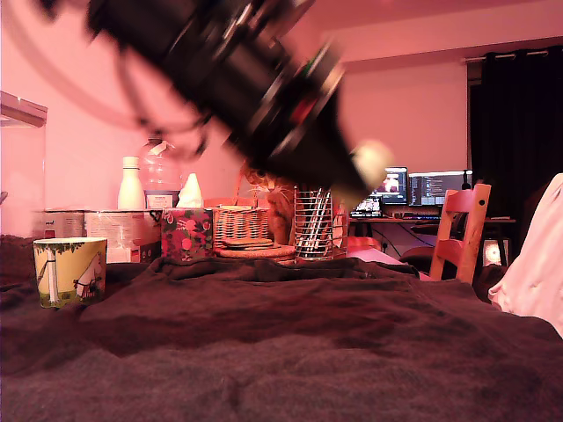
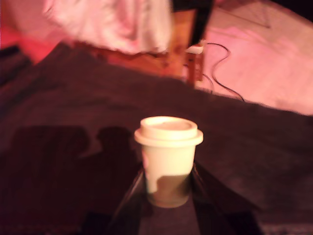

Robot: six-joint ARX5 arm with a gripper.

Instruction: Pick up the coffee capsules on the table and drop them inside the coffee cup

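The end effector (image 2: 168, 188) is pinching the cream-white capsule (image 2: 167, 159) between its two dark fingers (image 2: 129, 200), which press against the lower tapered part of the pod from either side while the wider rimmed top stands clear above them, upright. In the wrist view the pod hangs over the counter (image 2: 73, 112), whose dark brown fuzzy blanket fills the ground behind it; shadows fall on the blanket nearby, and past the blanket's far edge there is a pale floor with a thin dark cable (image 2: 222, 73) and a wooden chair leg (image 2: 194, 66). In the exterior view the arm (image 1: 237, 79) is a blurred dark mass high in the picture, slanting down toward that view's right, with a pale blob at its lower tip (image 1: 369, 163) (most likely the held capsule, though the blur keeps it from being certain). The coffee cup (image 1: 70, 271), yellow-green with a white creature and a pale tower printed on it, stands on the blanket at the exterior view's far left, well apart from the raised tip and lower than it. Behind the counter sit a floral box (image 1: 186, 233), a wicker basket (image 1: 240, 224) and a wire-mesh pen holder (image 1: 314, 222). The dark capsule cannot be made out in either view.
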